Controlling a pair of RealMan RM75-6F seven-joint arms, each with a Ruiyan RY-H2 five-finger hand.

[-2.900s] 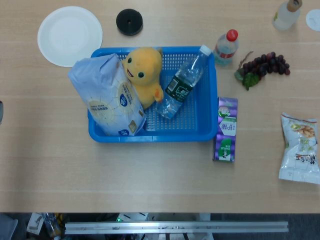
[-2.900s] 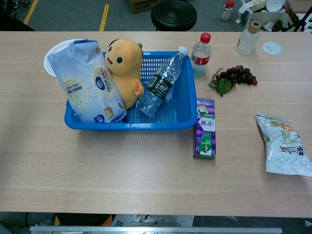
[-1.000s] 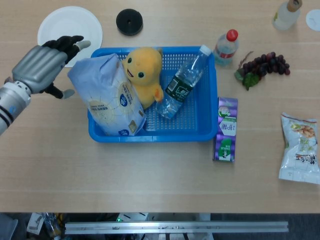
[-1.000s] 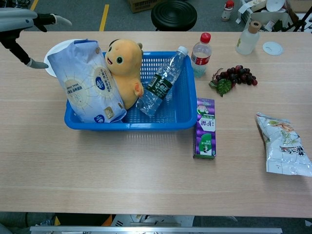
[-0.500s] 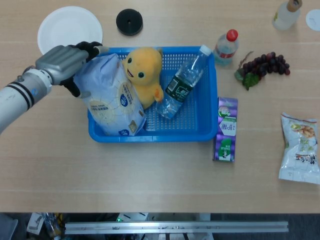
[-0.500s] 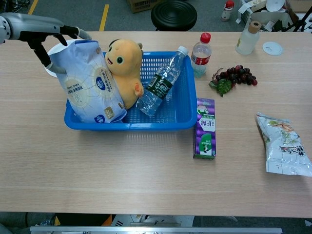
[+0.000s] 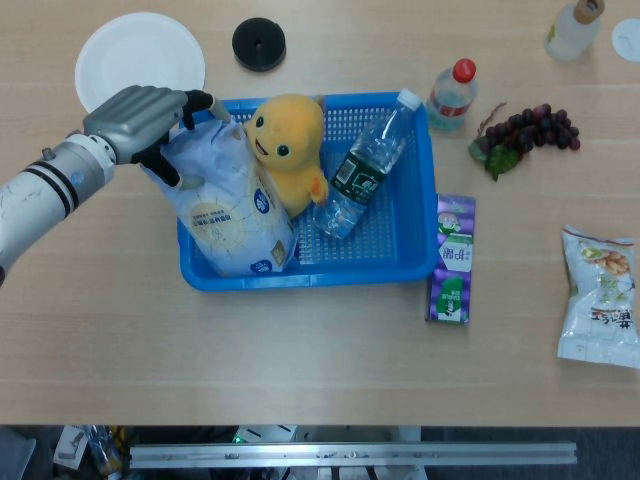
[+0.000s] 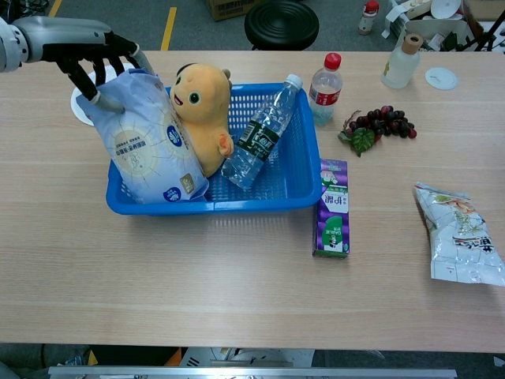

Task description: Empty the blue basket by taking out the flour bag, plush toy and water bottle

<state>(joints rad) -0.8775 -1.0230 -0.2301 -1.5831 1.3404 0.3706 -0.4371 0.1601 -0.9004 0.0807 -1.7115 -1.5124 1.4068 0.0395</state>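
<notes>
Flour bag stands upright at the left end of the blue basket, base down inside it, top crumpled and sticking well above the rim. Left robot hand sits on that top corner: fingers curl over the upper edge and the thumb presses from the outer side, so the hand is clamped on the bag's top. Judgement: gripping the gathered top makes sense, since it is the only part clear of the basket wall and of the plush toy, which leans touching the bag's right side. The bag tilts slightly away from the toy, probably from the pull of the grip. Water bottle lies slanted in the basket to the right of the toy, cap resting up at the far right corner on the rim, body clear of the bag, so it should not hinder a lift. All three items are inside the basket; none is out yet. Right robot hand is not in either view. Outside the basket on the desk: a white plate just beyond its far left corner, a purple carton beside its right wall. Risk: the soft bag may sag or drag the toy on lifting.
</notes>
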